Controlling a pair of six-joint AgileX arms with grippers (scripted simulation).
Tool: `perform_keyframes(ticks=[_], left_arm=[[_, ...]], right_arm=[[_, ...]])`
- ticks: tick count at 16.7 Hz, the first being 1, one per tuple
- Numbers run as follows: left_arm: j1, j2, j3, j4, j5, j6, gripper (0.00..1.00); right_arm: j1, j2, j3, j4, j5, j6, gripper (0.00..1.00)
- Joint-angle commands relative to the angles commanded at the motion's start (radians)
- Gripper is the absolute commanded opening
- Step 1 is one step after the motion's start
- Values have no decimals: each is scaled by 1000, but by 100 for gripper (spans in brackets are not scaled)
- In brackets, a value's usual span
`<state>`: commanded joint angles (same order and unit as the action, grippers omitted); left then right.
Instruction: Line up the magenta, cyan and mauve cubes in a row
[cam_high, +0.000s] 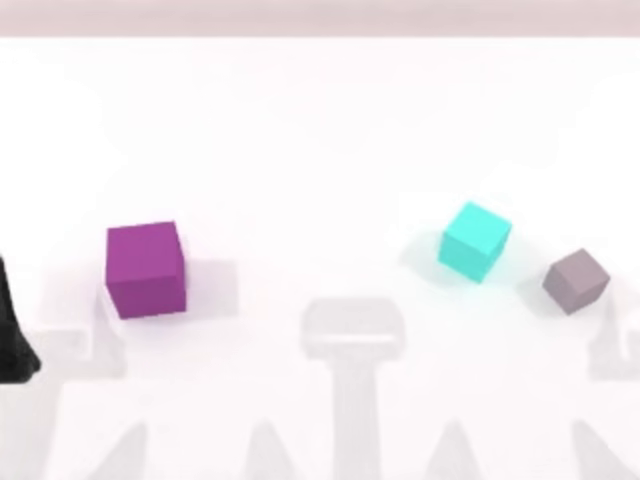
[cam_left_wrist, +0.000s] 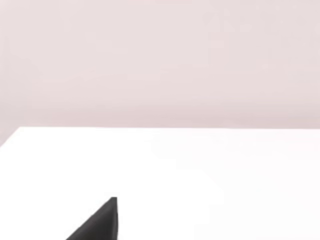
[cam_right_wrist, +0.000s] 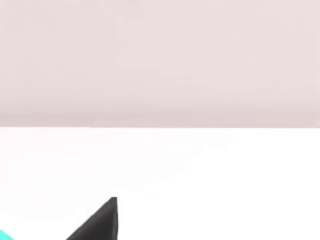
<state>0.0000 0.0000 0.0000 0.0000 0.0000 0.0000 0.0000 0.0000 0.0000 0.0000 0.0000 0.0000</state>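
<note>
The magenta cube (cam_high: 147, 269), the largest, rests on the white table at the left. The cyan cube (cam_high: 475, 240) sits at the right, turned at an angle. The small mauve cube (cam_high: 576, 280) lies just right of it and a little nearer the front, with a small gap between them. My left arm (cam_high: 12, 335) shows as a dark shape at the left edge, left of the magenta cube and apart from it. My right arm is out of the top view; its wrist view shows a dark tip of the right gripper (cam_right_wrist: 100, 225) and a sliver of the cyan cube (cam_right_wrist: 4, 235).
The white table (cam_high: 320, 150) ends at a far edge along the top, with a pale wall behind. Faint grey shadows lie along the front of the table. A wide bare stretch separates the magenta cube from the cyan one.
</note>
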Motion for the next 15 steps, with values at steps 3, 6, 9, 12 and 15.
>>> perform_keyframes(ticks=[3, 6, 9, 12, 15], left_arm=[[0, 0, 0, 0, 0, 0, 100], [0, 0, 0, 0, 0, 0, 100], [0, 0, 0, 0, 0, 0, 100], [0, 0, 0, 0, 0, 0, 100], [0, 0, 0, 0, 0, 0, 100]], right_arm=[[1, 10, 10, -7, 0, -2, 100], [14, 104, 101, -69, 1, -18, 100], [40, 292, 265, -186, 1, -48, 100], [72, 563, 470, -342, -1, -86, 100], [107, 884, 689, -517, -1, -127, 100]])
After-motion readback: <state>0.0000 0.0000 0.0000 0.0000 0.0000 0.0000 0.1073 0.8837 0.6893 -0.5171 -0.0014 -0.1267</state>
